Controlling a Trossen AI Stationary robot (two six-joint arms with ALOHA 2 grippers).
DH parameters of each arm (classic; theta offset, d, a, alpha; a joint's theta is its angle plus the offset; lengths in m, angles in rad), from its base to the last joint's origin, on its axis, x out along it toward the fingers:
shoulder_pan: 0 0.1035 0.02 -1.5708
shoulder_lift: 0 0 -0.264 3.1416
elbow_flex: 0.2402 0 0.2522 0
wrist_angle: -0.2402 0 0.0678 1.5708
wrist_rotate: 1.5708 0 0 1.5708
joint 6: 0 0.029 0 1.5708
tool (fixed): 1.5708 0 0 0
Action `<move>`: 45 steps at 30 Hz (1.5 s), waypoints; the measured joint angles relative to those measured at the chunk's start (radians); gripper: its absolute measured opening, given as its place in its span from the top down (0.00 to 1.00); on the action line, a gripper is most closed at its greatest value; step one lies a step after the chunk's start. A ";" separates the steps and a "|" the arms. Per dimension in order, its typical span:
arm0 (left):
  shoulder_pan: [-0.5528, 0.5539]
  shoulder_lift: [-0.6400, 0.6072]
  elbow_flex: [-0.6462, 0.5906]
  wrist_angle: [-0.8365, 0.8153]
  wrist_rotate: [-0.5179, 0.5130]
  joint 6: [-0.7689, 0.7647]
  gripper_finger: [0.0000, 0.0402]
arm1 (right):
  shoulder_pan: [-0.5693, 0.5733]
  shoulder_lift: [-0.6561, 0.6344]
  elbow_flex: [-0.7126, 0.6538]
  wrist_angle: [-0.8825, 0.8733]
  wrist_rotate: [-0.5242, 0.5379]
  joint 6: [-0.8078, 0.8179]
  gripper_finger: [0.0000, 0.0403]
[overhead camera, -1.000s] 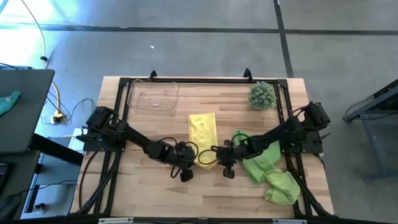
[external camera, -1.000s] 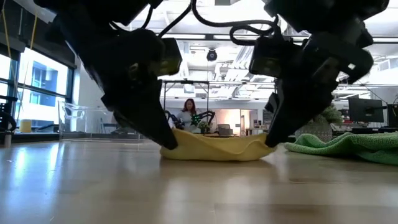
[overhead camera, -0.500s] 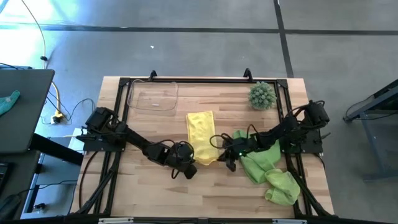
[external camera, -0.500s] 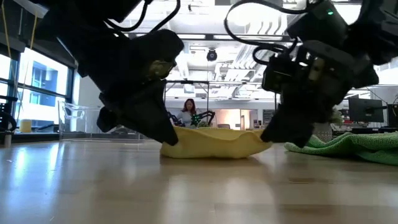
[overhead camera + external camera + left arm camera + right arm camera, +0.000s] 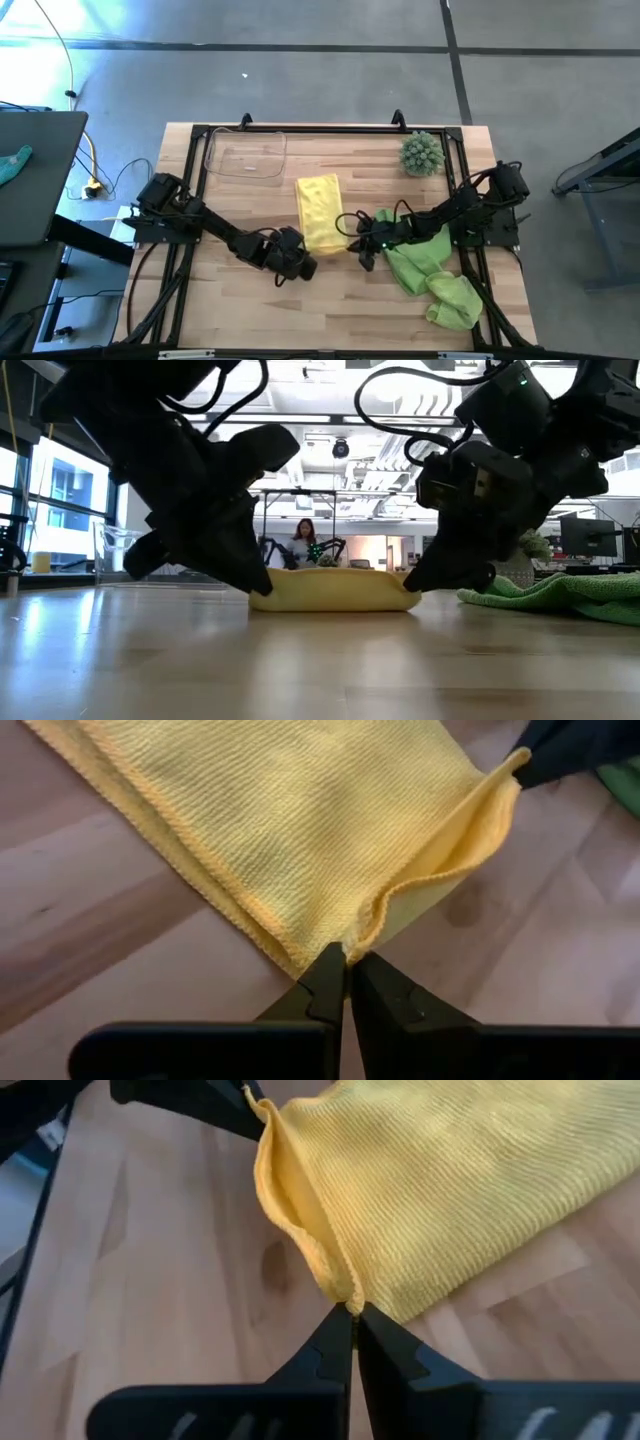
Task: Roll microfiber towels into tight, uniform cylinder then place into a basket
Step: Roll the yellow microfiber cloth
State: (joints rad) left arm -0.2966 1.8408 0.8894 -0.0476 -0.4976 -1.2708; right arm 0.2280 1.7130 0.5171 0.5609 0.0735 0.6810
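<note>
The yellow towel point(image 5: 320, 199) lies near the middle of the wooden table point(image 5: 250, 310), a long folded strip running from the centre toward the far edge, with its near end lifted a little off the wood. The left gripper point(image 5: 346, 982) is pinched closed on one near corner of that end, where the hem bunches into a small fold between its fingertips; the right gripper point(image 5: 353, 1326) is pinched closed on the other near corner in the same way, so the near edge of the towel sags in a shallow curve between the two. In the low view the towel point(image 5: 335, 588) shows as a low yellow hump spanning the gap between the two dark grippers, both of which reach down to the tabletop. The two green towels point(image 5: 430, 268) lie in a rumpled heap just beside the right gripper, trailing toward the table's near right corner; one touches the other. The basket point(image 5: 246, 154), a clear shallow tray, sits at the far left corner of the table, well apart from the towels. A spiky green plant point(image 5: 421, 153) stands near the far right corner. Beyond the table, in the low view, a person point(image 5: 300, 540) sits in the room behind.
</note>
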 joint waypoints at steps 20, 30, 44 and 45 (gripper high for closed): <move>0.007 0.000 0.000 -0.025 -0.107 0.098 0.98 | -0.062 0.001 0.043 -0.006 0.099 -0.129 0.99; -0.006 -0.002 0.000 -0.107 -0.189 -0.078 0.98 | -0.142 0.000 0.139 -0.233 0.094 -0.162 0.99; 0.001 0.020 0.000 -0.151 -0.146 -0.114 0.98 | -0.156 0.001 0.136 -0.230 0.115 -0.203 0.90; 0.001 0.020 0.000 -0.151 -0.146 -0.114 0.98 | -0.156 0.001 0.136 -0.230 0.112 -0.215 0.88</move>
State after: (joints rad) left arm -0.2953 1.8606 0.8894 -0.1986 -0.6434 -1.3849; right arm 0.0719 1.7142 0.6533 0.3305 0.1856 0.4663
